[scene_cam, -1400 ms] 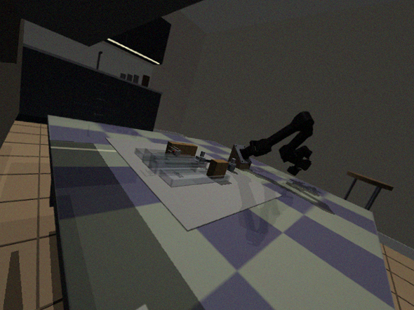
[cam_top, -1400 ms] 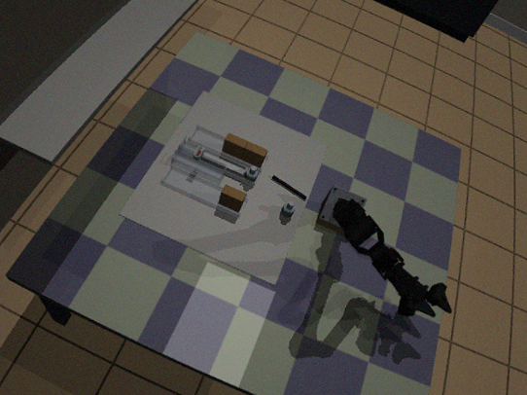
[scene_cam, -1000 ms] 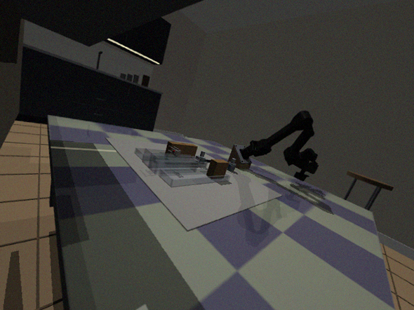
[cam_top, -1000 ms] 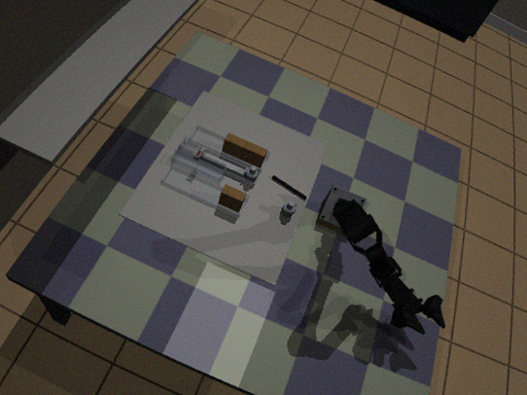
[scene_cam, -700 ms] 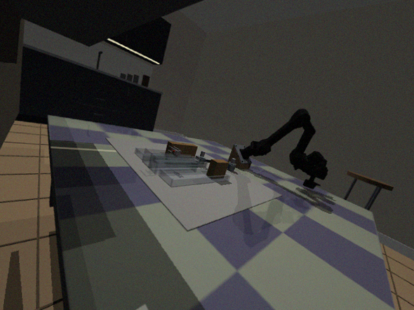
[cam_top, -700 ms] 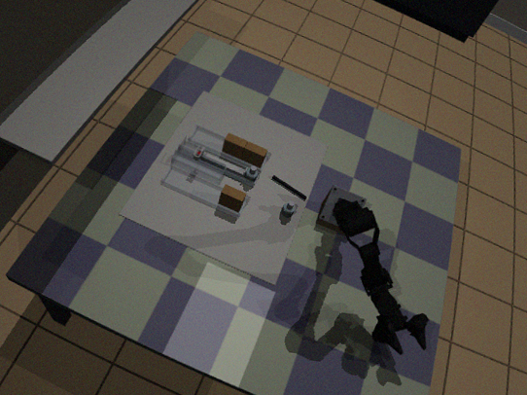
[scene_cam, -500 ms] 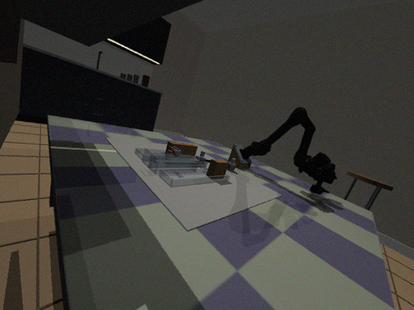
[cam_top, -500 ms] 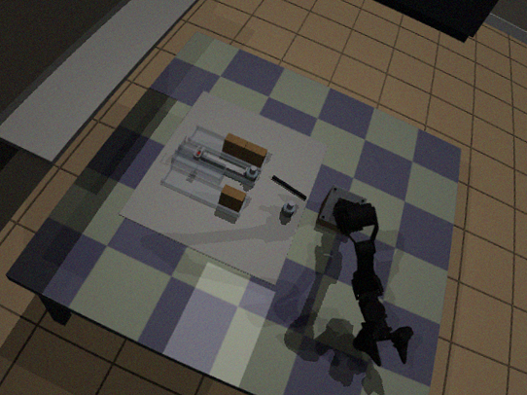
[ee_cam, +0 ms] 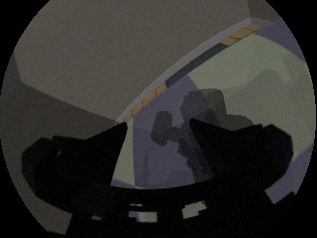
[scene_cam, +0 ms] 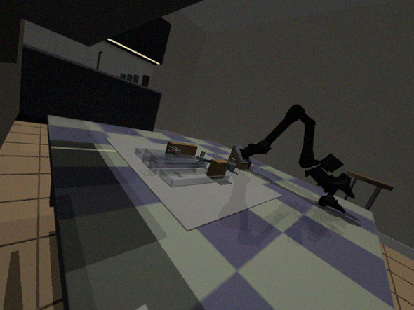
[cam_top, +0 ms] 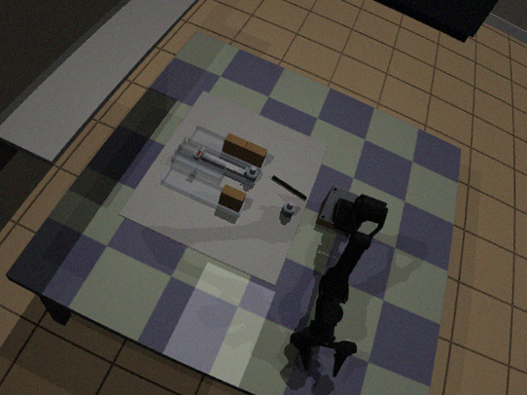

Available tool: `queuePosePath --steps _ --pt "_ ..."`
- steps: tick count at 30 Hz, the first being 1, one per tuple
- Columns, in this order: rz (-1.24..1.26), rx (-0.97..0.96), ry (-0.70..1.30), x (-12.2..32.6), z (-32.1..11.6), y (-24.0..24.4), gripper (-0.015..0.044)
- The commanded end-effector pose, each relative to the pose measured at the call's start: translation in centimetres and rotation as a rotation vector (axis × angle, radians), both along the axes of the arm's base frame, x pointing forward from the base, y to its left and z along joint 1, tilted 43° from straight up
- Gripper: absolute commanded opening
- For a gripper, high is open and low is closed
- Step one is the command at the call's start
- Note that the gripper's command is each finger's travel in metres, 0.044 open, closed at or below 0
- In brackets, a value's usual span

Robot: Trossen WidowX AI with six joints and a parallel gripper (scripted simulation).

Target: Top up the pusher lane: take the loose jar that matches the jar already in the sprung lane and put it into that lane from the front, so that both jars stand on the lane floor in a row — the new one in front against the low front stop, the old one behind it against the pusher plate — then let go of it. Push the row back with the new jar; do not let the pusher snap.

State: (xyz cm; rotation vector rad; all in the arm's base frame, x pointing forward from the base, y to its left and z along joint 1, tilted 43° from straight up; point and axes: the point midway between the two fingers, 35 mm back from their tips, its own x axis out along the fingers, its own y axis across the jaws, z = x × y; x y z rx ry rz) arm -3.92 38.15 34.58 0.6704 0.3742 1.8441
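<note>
Spread wide, the hand (cam_top: 321, 368) (scene_cam: 349, 204) (ee_cam: 158, 123) hangs well apart from the loose jar (cam_top: 287, 210) (scene_cam: 232, 164) on the pale mat (cam_top: 257, 245) (scene_cam: 197, 207).

From my feed, the loose jar (cam_top: 287, 210) (scene_cam: 232, 164) was too small to match. Wrist view missed both jars; exterior view hid the pusher plate's contact.
</note>
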Motion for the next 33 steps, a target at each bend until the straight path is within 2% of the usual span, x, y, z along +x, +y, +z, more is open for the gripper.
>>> queuePosePath --steps 1,8,15,24,28,33 --pt "-0.176 -0.038 -0.071 6.6 -0.4 0.6 0.0440" --pt "-0.392 -0.150 -0.175 14.8 -2.4 -0.1 0.0440" --pt "-0.631 -0.407 -0.318 24.6 -6.8 -3.8 0.0440" --pt "-0.804 -0.803 -0.411 33.6 -13.2 -13.1 0.0440" --pt "-0.824 -0.984 -0.393 35.6 -16.2 -18.4 0.0440" --pt "-0.838 -1.174 -0.257 36.4 -19.4 -26.0 0.0440"
